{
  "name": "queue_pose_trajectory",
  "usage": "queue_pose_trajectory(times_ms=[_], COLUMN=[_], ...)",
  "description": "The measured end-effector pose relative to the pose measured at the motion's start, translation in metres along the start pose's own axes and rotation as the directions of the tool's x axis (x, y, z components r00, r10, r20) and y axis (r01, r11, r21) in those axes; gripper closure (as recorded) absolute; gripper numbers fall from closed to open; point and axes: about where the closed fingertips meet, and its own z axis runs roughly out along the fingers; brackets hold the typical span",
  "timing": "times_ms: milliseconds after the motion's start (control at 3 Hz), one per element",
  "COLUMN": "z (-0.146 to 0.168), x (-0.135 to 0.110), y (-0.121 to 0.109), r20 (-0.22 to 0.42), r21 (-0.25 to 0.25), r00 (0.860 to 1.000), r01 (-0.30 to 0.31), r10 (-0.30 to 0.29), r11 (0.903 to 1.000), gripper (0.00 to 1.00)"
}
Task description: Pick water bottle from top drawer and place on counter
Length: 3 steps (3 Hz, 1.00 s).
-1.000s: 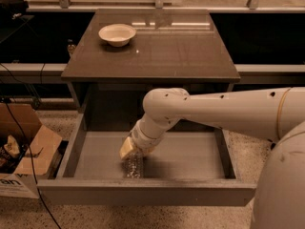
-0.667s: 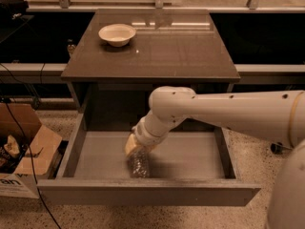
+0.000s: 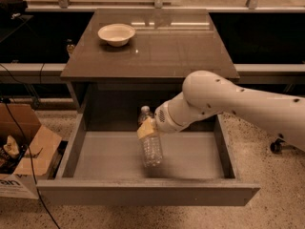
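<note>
The claw, at frame centre, is clamped around the upper body of the water bottle. The bottle stands nearly upright, cap uppermost, over the floor of the open top drawer, lower centre. The worktop above carries a white bowl, upper left.

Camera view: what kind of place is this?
Probably an office or lab: speckled floor, cardboard box, loose cables. The robot's hand holds the water bottle in the open top drawer.
</note>
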Motion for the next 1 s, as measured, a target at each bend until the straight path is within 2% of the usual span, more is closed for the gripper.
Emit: queue_pose_trajectory(times_ms=[333, 667, 1000], z=[-0.064, -0.128, -0.18], x=[0.001, -0.011, -0.041], y=[-0.002, -0.017, -0.033], r20=[0.078, 0.181, 0.241], r21=[-0.003, 0.049, 0.132], r00=[0.992, 0.963, 0.923], r01=[0.097, 0.192, 0.277], r10=[-0.097, -0.197, -0.301], r11=[0.9952, 0.9802, 0.9519], gripper=[1.0, 1.0, 1.0])
